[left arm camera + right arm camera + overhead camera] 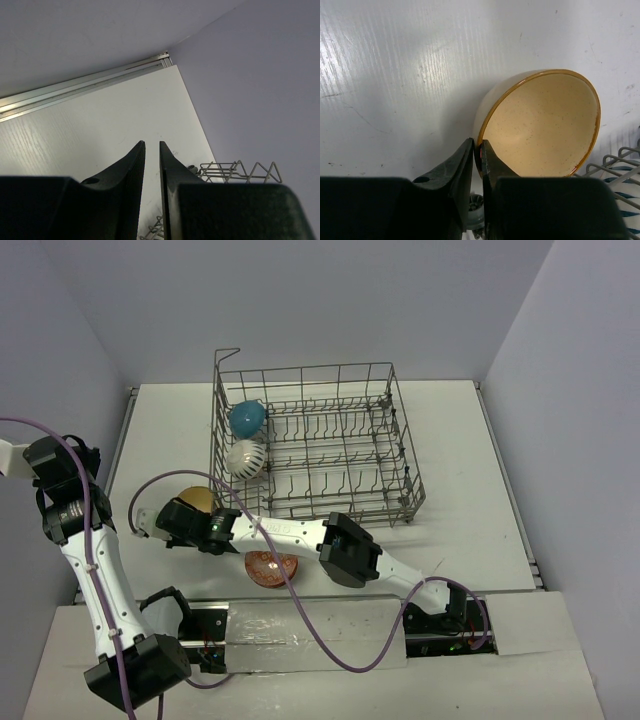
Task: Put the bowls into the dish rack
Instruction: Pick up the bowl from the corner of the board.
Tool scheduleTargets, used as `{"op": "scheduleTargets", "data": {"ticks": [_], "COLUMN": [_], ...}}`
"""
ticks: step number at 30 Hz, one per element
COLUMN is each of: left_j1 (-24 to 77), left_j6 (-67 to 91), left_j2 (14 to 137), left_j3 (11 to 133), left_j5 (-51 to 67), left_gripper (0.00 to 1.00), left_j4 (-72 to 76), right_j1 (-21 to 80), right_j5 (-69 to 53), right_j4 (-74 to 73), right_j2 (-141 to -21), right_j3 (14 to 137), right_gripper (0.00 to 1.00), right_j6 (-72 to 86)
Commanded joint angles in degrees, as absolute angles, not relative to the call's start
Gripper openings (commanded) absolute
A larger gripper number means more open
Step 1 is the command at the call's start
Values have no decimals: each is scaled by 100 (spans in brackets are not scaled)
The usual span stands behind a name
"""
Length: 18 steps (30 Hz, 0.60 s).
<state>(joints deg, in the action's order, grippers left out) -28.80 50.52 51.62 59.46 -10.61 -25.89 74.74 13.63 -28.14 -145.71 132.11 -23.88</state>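
Right now I'm mid-pickup: my right fingers are clamped on the rim of the tilted cream ceramic bowl with an orange edge, just beside the near-left corner of the grey wire dish rack. Next, I'd lift it over the wall and stand it between tines. My left fingers sit nearly together, empty. No writing legible.

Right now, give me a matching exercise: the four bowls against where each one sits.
Bowls: 1 blue bowl; 2 orange-rimmed cream bowl; 3 reddish-brown bowl; 4 white striped bowl.
Places: A on the table, outside the dish rack; B rim pinched by the right fingers; C dish rack, far left corner; D dish rack, just nearer than the blue one.
Pairs: 1-C, 2-B, 3-A, 4-D.
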Motion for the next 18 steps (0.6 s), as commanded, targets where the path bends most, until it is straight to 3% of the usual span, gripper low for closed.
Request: {"op": "scheduleTargets", "data": {"ticks": [1, 8, 18], "left_j1": [-2927, -2944, -2953], "left_j6": [5106, 5098, 5089], "left_j2": [5159, 5150, 5133], "left_j3": [5933, 5924, 5915], "left_j5": [-932, -914, -914], "left_gripper": [23, 22, 22], "left_j4": [-2338, -2320, -2303], "right_j1": [7374, 7374, 7383], "right_j5": [1459, 1389, 1397], "right_j4": [-2707, -2602, -2602], "right_j2": [-14608, -14405, -14230], "right_j3": [13228, 12964, 12762], "right_gripper": [17, 2, 0], "right_j6": [-2399, -2312, -2215]}}
